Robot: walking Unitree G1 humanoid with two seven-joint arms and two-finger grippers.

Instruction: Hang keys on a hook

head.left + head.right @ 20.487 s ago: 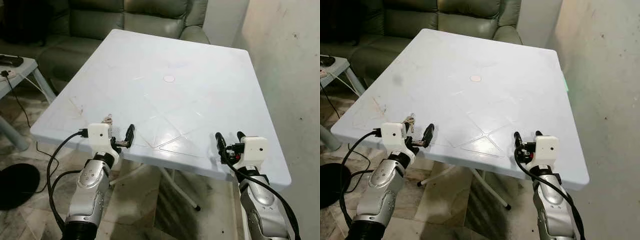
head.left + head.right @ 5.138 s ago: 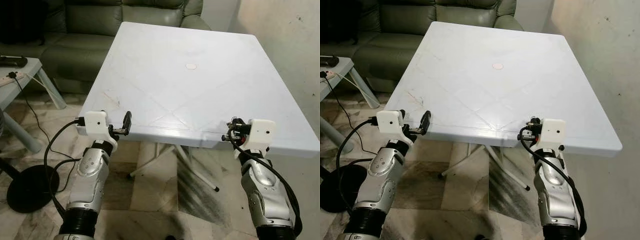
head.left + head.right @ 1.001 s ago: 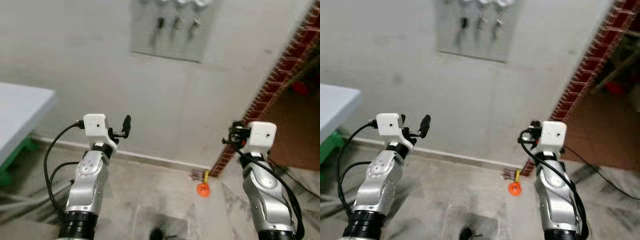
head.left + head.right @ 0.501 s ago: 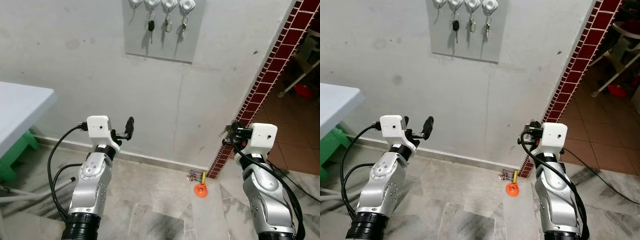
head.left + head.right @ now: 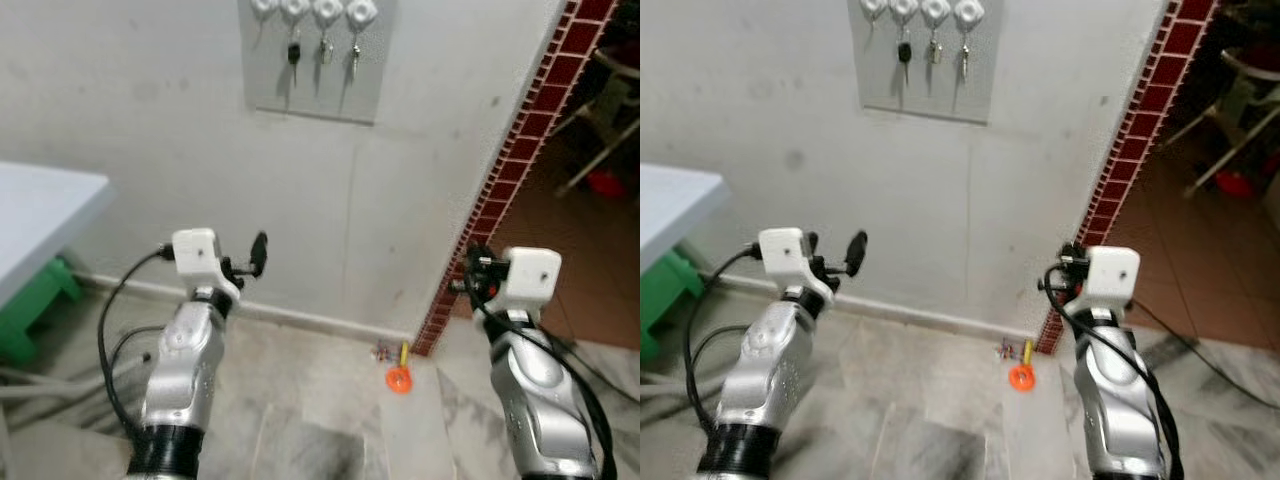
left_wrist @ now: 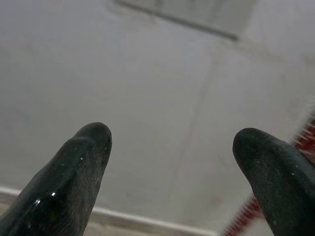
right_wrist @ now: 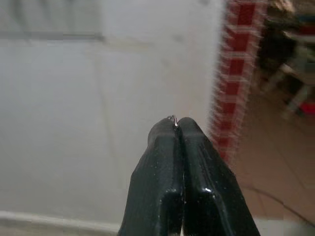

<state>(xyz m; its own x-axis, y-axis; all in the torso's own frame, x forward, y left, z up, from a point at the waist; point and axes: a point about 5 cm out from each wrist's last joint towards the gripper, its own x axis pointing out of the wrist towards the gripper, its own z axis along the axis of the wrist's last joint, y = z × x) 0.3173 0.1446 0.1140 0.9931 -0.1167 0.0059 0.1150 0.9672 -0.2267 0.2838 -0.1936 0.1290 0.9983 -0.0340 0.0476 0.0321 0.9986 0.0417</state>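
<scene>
Facing hook board (image 5: 312,55) up on wall | right gripper (image 7: 177,123) clenched on key ring (image 7: 172,118), held low for carrying | left gripper (image 6: 170,147) was spread wide, empty

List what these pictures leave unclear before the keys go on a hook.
- Keys: right wrist view shows a bit of metal ring above the shut right pincer; its fingers hide the rest.
- Hooks: blurred and small in the eye views; a free one cannot be confirmed.
- Board: top cut off by the frame edge.
</scene>
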